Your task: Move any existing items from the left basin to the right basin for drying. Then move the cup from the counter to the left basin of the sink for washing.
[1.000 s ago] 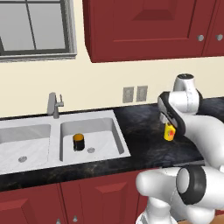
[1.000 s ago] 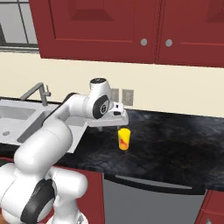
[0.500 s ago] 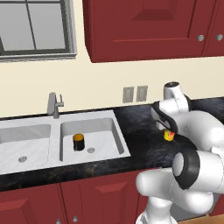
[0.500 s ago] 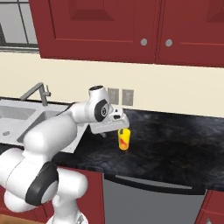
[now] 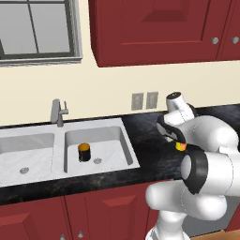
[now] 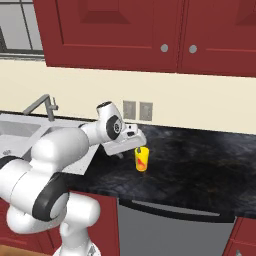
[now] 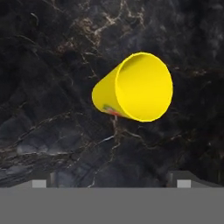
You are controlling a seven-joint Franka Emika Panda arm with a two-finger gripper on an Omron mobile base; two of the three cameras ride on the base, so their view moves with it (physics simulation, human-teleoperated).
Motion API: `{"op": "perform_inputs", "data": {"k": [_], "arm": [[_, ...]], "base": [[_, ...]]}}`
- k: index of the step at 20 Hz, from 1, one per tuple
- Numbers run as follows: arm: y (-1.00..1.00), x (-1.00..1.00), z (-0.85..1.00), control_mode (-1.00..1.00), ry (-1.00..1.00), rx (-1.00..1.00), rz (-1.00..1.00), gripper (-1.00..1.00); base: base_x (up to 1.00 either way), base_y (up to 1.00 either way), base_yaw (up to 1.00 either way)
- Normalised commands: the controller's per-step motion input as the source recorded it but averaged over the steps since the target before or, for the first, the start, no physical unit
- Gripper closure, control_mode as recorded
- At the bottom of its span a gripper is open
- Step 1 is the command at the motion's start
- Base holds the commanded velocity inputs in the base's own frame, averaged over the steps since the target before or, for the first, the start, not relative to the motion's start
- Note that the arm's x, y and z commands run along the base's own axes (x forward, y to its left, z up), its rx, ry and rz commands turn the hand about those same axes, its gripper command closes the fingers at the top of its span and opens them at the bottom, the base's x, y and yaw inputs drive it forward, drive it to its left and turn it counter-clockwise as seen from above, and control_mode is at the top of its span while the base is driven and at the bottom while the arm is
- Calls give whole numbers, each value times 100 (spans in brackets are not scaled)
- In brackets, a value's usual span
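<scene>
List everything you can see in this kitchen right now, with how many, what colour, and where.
cup: one, bright yellow with a red-orange mark, upright on the counter right of the sink
black cylinder: one, black with an orange top, standing in the right basin
left basin: one, pale grey
faucet: one, grey, behind the basins
counter: one, glossy black
wall outlets: two, grey, on the cream wall
cabinets: dark red, above and below the counter
window: one, above the sink
end effector: one, open, just above the cup
</scene>
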Motion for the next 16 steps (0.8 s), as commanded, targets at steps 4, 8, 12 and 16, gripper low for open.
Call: {"op": "perform_inputs", "data": {"k": [4,8,12,16], "arm": [[0,26,-3,-100,0,-6,4,-100],[-5,22,0,-100,0,0,5,-100],[-10,15,-6,-100,0,0,5,-100],[-13,10,-20,-100,0,0,5,-100]], "base": [[0,0,0],[0,0,0],[0,0,0],[0,0,0]]}}
